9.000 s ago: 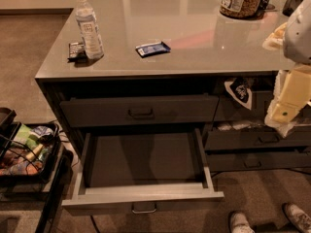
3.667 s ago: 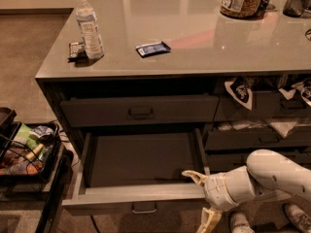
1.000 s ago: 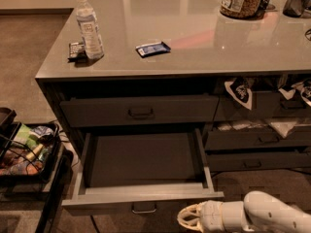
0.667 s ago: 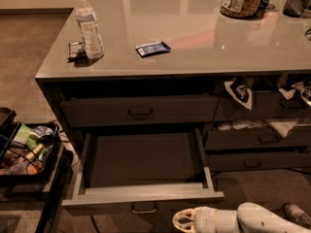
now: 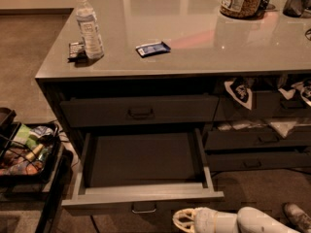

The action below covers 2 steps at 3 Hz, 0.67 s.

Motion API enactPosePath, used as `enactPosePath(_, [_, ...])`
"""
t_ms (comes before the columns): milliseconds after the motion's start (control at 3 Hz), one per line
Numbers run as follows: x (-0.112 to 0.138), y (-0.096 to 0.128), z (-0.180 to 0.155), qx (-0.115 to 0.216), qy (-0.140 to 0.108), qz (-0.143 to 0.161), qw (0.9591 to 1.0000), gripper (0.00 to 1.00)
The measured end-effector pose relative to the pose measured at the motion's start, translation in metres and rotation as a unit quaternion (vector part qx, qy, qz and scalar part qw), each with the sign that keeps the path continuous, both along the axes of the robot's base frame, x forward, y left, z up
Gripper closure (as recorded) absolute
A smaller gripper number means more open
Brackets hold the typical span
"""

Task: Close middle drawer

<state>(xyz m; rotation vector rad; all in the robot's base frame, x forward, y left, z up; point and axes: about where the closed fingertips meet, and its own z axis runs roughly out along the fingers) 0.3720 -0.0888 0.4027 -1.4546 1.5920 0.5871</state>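
Currently, from the one camera view, I see the middle drawer [image 5: 143,159], a wide dark grey drawer with a low front panel and a plain grey interior, pulled fully out below the grey countertop [image 5: 204,42]. Nothing lies inside it. Its small metal loop handle [image 5: 144,208] sits at the centre of the front panel.

My worry is the line of the push. The cream-coloured gripper [image 5: 183,219] hangs low, just beside the handle on its right and slightly under the panel's lower edge. If I drive forward from that height, I judge it could slip beneath the panel instead of meeting it. A push placed off to the right could also skew the drawer on its runners and jam it. Snagging the loop is a third risk.

As for the hand, it grips nothing and does not seem to touch the panel. It is pressed together.
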Motion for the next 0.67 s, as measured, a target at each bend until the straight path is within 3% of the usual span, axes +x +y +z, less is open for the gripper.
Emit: enactPosePath(667, [0.051, -0.014, -0.017, -0.032, -0.064, -0.049, 0.9962, 1.0])
